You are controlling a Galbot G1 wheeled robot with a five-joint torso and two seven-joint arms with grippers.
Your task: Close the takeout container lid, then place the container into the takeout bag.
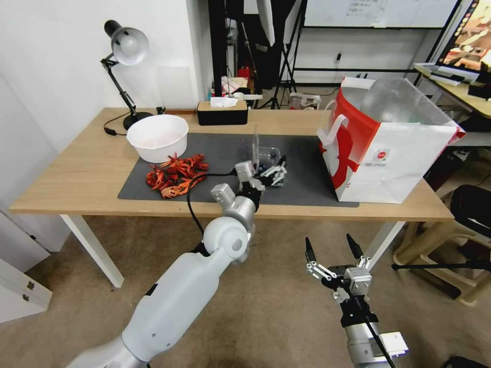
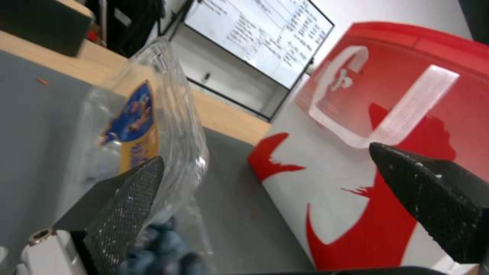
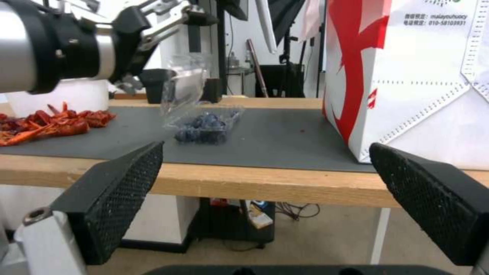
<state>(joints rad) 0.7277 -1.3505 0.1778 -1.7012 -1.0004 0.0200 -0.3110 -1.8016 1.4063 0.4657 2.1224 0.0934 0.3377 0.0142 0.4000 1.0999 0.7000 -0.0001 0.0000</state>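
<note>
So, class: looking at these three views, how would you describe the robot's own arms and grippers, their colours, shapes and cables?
The left arm has a smooth white-grey shell, a round silver elbow joint and a looping black cable. The left gripper is silver and white with black finger pads. The right gripper has two pointed black fingers with meshed, textured pads, on a white-and-black wrist carrying a thin black cable.

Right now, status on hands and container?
Left hand open at the upright lid. Right hand open, in front of table edge. Takeout container unclosed. Takeout bag unobstructed.
</note>
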